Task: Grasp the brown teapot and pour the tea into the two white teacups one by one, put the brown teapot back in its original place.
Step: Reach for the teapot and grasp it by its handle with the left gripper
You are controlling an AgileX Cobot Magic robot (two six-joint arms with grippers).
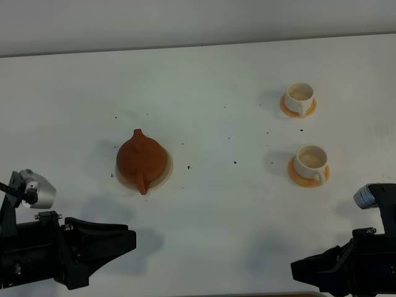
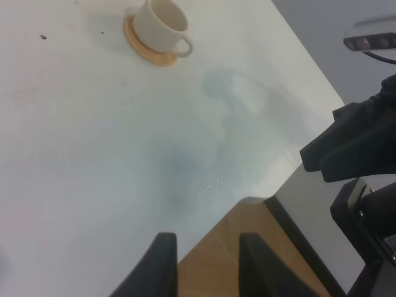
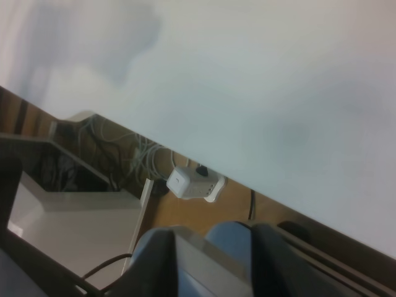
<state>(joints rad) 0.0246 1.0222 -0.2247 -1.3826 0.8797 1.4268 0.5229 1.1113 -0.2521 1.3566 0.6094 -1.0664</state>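
The brown teapot (image 1: 141,159) stands upright on the pale beige coaster (image 1: 167,171), left of the table's middle. The two white teacups stand on orange saucers at the right, one far (image 1: 300,96) and one nearer (image 1: 309,161). The nearer cup also shows in the left wrist view (image 2: 159,23). No tea is visible. My left gripper (image 1: 128,239) (image 2: 207,266) hovers at the front edge, well short of the teapot. Its jaws stand close together and hold nothing. My right gripper (image 1: 296,270) (image 3: 213,260) hangs off the front right edge, jaws close together and empty.
The white table (image 1: 216,204) carries a few small dark specks around the teapot. Its front edge runs just beneath both grippers. The right arm's black body (image 2: 356,148) shows in the left wrist view. Floor, cables and a power strip (image 3: 193,182) lie below the edge.
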